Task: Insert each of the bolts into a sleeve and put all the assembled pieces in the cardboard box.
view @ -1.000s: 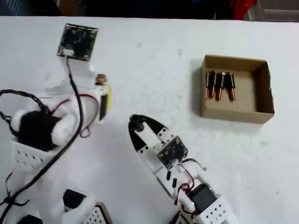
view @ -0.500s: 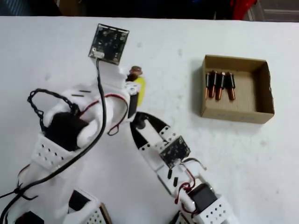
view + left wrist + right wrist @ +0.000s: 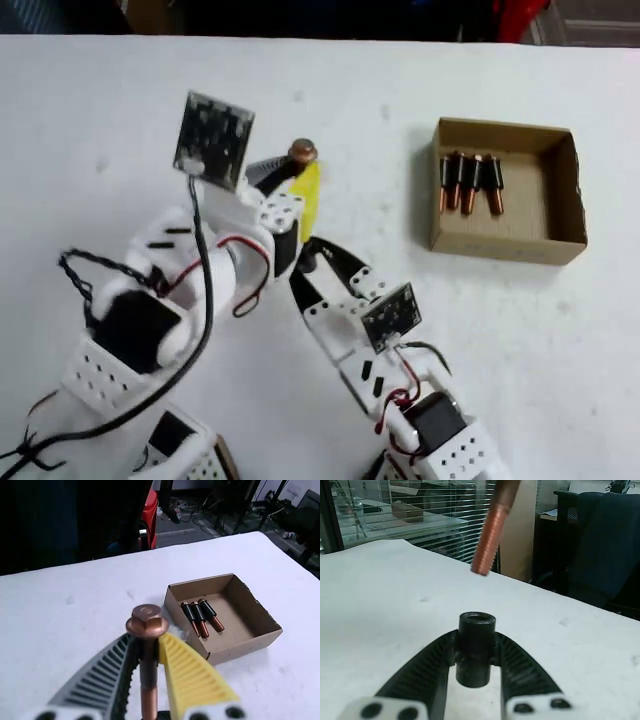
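Clamped tight, my left claw (image 3: 148, 642) pinches a copper bolt (image 3: 147, 626) between its grey and yellow fingers, the flanged hex head standing out just past the fingertips and the shank running back between them. My right claw (image 3: 474, 650) grips a black sleeve (image 3: 475, 647) by its sides, with the sleeve's open threaded mouth facing outward. From my right wrist I see the bolt's threaded end near that mouth, tilted and apart from it, so the bolt is not yet in. From the high view my two claws sit close together near the middle of the white table (image 3: 400, 80), the left one crossing just over the right. Well off to one side stands the cardboard box (image 3: 505, 245), with a row of assembled pieces (image 3: 468, 183) lying side by side against one wall, black sleeves over copper bolts.
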Available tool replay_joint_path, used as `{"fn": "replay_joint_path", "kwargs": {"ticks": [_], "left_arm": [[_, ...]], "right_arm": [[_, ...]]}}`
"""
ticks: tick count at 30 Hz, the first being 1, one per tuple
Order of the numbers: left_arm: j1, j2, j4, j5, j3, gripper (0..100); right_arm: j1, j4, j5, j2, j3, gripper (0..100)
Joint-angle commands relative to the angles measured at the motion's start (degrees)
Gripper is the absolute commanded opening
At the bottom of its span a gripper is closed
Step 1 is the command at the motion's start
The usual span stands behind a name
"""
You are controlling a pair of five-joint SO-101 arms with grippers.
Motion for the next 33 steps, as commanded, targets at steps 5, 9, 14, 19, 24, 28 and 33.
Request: {"fn": "replay_joint_path", "kwargs": {"ticks": [5, 9, 14, 19, 24, 28, 33], "left_arm": [[0.31, -13.05, -13.80, 0.62, 15.21, 2], [0.31, -16.48, -15.47, 0.62, 19.08, 2], [0.31, -20.88, -18.46, 0.62, 24.00, 2], [0.22, -24.31, -24.70, 0.62, 30.15, 2], [0.22, -25.45, -26.02, 0.79, 32.26, 2], [0.22, -25.54, -25.93, 0.88, 32.26, 2], [0.40, -25.54, -25.85, 1.14, 32.35, 2]], "right_arm": [[0.57, -1.45, -0.26, -0.48, 0.53, 1.5], [0.66, -1.36, -0.53, -0.48, 0.53, 1.5], [0.66, -1.27, -0.62, -0.48, 0.53, 1.5], [0.66, -1.27, -0.62, -0.48, 0.53, 1.5], [0.66, -1.27, -0.62, -0.48, 0.53, 1.5], [0.66, -1.27, -0.62, -0.48, 0.53, 1.5], [0.66, -1.36, -0.53, -0.48, 0.53, 1.5]]}}
